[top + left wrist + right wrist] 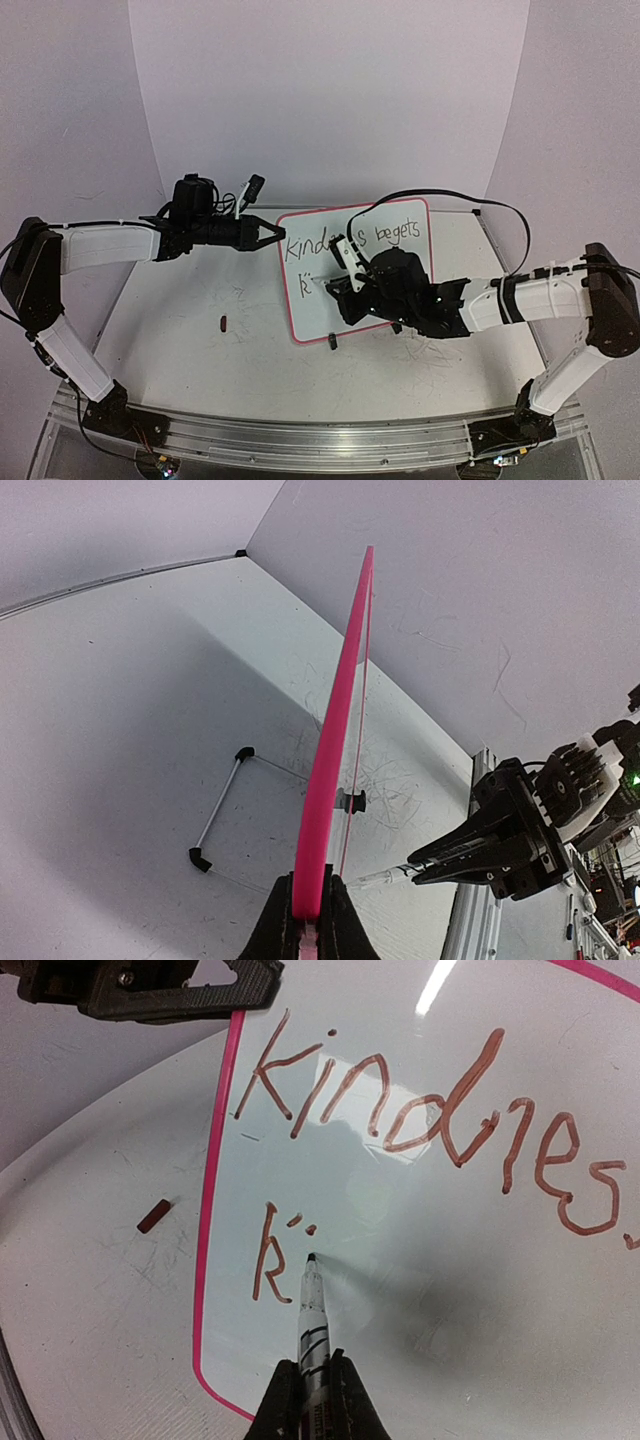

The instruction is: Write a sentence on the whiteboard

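The whiteboard (312,318), white with a pink frame, stands tilted on the table. Its top line reads "kindness begets" (400,234). Below that are a "k" (266,1255) and two small dabs. My left gripper (275,236) is shut on the board's left frame edge (335,730), which runs up between its fingers (310,905). My right gripper (313,1385) is shut on a marker (313,1320). The marker's tip rests at the board's surface, just right of the "k". My right arm covers the board's middle in the top view (340,285).
A small dark red marker cap (223,322) lies on the table left of the board and also shows in the right wrist view (152,1216). A black clip foot (332,342) sits at the board's near edge. A wire bracket (225,805) lies behind the board.
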`<action>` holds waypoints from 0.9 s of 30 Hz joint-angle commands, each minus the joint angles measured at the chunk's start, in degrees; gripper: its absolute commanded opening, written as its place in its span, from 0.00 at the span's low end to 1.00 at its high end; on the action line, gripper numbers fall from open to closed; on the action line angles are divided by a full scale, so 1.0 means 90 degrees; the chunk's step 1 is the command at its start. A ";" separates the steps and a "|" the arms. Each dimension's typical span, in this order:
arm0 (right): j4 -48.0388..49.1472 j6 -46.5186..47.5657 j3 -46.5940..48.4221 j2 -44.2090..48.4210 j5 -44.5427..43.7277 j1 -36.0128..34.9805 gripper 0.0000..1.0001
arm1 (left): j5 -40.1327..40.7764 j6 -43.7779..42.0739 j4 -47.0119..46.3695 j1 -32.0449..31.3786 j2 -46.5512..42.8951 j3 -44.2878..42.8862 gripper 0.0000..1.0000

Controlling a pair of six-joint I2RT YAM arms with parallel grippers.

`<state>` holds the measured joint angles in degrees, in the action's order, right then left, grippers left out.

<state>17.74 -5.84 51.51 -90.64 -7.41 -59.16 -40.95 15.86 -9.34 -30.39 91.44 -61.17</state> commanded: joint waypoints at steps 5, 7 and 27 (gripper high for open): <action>0.0146 -0.0066 0.0116 -0.0144 -0.0287 0.0017 0.00 | 0.0110 -0.0356 0.0110 -0.0090 -0.0054 -0.0205 0.00; 0.0138 -0.0073 0.0113 -0.0144 -0.0313 0.0013 0.00 | 0.0106 -0.0356 0.0110 -0.0090 -0.0055 -0.0201 0.00; 0.0010 -0.0291 -0.0250 -0.0025 -0.0155 -0.0009 0.00 | 0.0106 -0.0355 0.0110 -0.0090 -0.0072 -0.0203 0.00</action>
<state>17.95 -7.07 50.65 -91.18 -8.06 -59.18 -40.91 15.86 -9.29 -30.39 91.44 -61.17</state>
